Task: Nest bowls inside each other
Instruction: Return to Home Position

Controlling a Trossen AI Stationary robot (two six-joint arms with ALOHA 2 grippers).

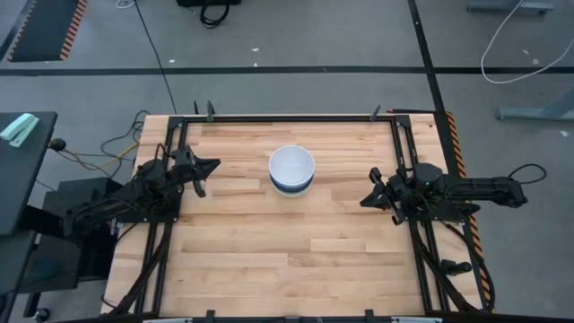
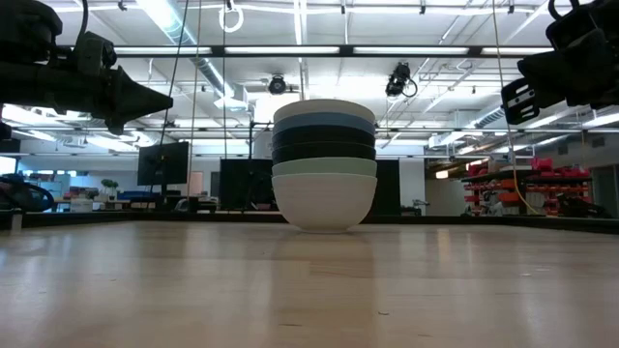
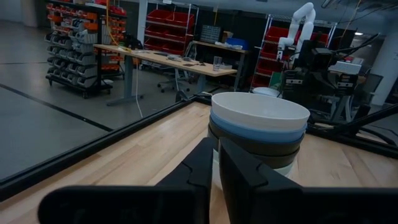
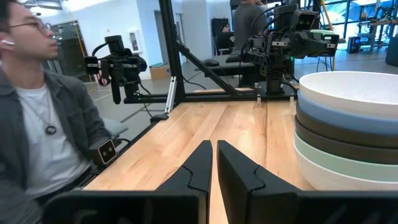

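1. Task status. All six bowls form one nested stack (image 1: 291, 170) on the table (image 1: 269, 260). The low view shows the order from the base up:
- lower white bowl (image 2: 324, 205)
- mint green bowl (image 2: 324, 166)
- two black bowls (image 2: 324, 143)
- blue bowl (image 2: 324, 122)
- upper white bowl (image 2: 324, 107)

No loose bowl shows anywhere on the table. The rims sit level and concentric, with no visible tilt. Judgement: nesting is complete, and nothing is left to do.

2. Left arm. The left gripper (image 1: 212, 165) is empty and held above table height. Its fingers (image 3: 245, 171) are drawn together, with only a thin seam between them. The stack lies straight ahead of the fingertips, apart from them and not touching. The arm is folded back toward its own table edge, with the gripper pointing inward roughly level.

3. Right arm. The right gripper (image 1: 365, 201) is also empty and raised. Its fingers (image 4: 239, 168) are closed against each other and hold nothing. The stack lies ahead of the fingertips and somewhat to one side, apart from them. The arm is folded toward its own edge and mirrors the left arm.

4. Relation. The stack stands between the two grippers, clear of both.

5. Surroundings. A person (image 4: 43, 118) sits beyond the table edge, off to one side of the right gripper. No hand is near the stack.
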